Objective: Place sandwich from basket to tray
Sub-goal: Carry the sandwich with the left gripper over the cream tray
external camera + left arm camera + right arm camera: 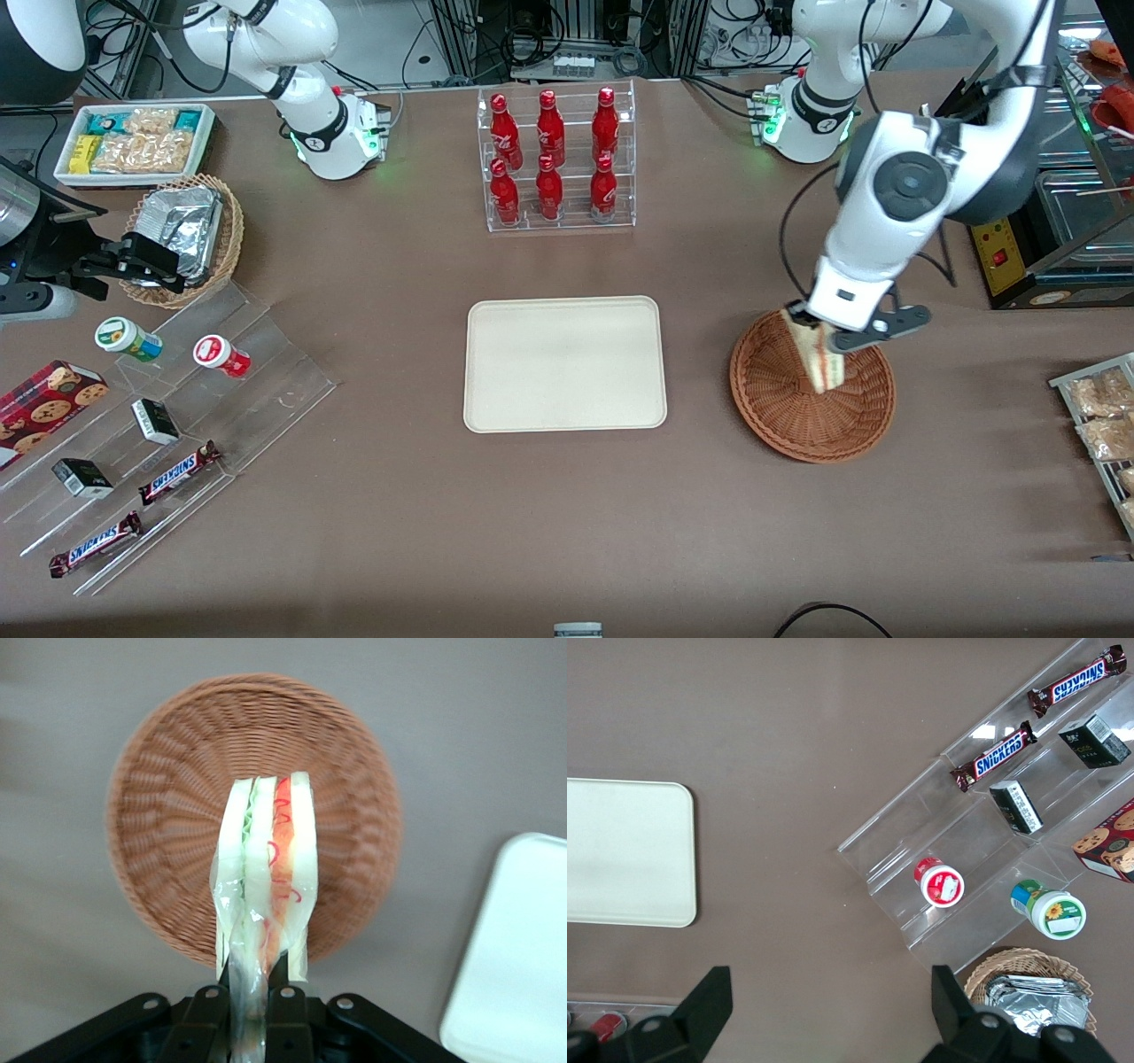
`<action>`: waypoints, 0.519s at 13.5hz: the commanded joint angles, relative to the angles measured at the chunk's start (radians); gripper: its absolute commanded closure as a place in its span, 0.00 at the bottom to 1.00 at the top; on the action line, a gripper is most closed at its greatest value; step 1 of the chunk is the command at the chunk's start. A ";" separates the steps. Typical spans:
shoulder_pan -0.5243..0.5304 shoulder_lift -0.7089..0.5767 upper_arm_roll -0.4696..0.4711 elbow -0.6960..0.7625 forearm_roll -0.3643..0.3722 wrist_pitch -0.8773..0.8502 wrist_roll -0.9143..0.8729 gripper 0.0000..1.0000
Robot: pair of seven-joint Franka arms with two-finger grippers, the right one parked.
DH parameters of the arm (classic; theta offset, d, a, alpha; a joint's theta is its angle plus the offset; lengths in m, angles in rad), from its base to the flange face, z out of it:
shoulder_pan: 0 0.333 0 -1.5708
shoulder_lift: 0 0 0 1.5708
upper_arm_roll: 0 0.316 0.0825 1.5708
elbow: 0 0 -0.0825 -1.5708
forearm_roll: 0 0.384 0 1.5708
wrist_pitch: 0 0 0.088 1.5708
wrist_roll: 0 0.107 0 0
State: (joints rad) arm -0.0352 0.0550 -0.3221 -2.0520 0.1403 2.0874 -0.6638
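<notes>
Sandwich, white bread edged red and green, hangs above basket, pinched by end effector.

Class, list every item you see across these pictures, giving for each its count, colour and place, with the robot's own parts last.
Triangular white-bread sandwich: one, red and green filling, held above the basket.
Round woven wicker basket: one, reddish-brown, toward the working arm's end.
Flat rectangular tray: one, cream-beige, mid-table.
Bottles: six, red, in a clear rack farther from the front camera than the tray.
Snickers bars: two, brown, on clear steps toward the parked arm's end.
Small tubs: two, green-lidded and red-lidded, same steps.
Foil-lined basket: one, tan, above the steps.
White bin of snacks: one, beside the parked arm's base.
Grippers: two, black, one shut on the sandwich, the other open and empty.
</notes>
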 commanded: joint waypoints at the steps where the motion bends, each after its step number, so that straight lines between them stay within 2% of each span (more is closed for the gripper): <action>1: 0.000 0.020 -0.076 0.045 0.006 -0.021 -0.002 1.00; 7: -0.005 0.100 -0.282 0.133 -0.047 -0.015 -0.164 1.00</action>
State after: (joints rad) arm -0.0435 0.0941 -0.5507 -1.9780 0.1078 2.0873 -0.7831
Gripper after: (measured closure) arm 0.859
